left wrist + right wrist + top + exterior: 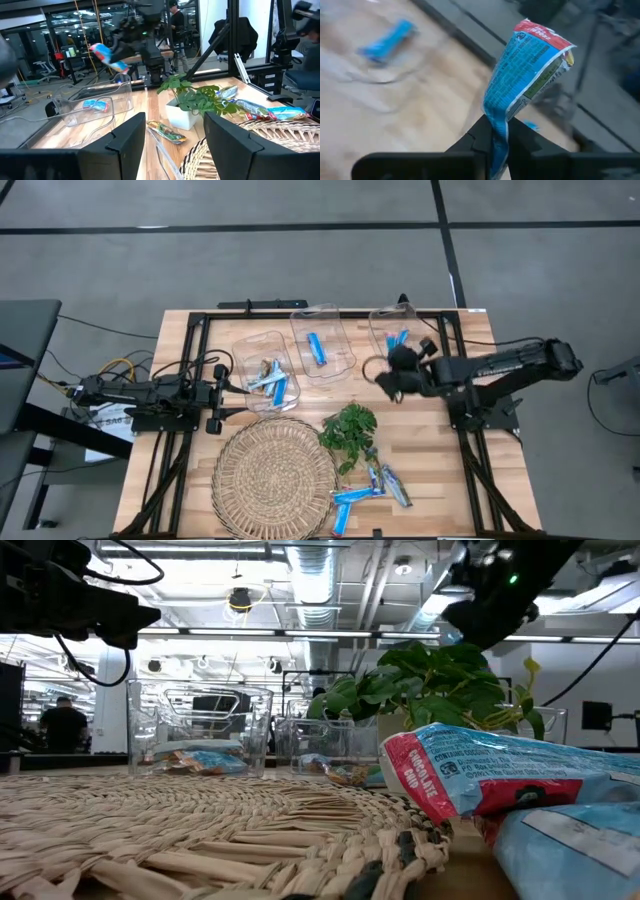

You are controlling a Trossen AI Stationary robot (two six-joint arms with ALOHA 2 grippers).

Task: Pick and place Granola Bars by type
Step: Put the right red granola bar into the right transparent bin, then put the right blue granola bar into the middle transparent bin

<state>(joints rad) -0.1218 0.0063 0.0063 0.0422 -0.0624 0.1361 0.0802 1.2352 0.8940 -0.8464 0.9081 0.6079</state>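
High view: overhead, straight down, whole table [420, 445] in frame. Low view: tabletop height, level across woven mat [200, 830] into room, close to plant [440, 680]. Left wrist view: along table toward plant [192, 97]. Right wrist view: close, downward. Plant shared by high, low, left wrist.

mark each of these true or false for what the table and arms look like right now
1. The right gripper is shut on a blue granola bar. True.
2. The left gripper is holding a bar. False: its fingers are open and empty, beside the left clear bin.
3. The woven mat has bars piled on it. False: nothing lies on it; the loose bars lie on the table beside it, near the leafy plant.
4. Three clear bins stand along the far side of the table. True.
5. The middle bin holds one blue bar. True.
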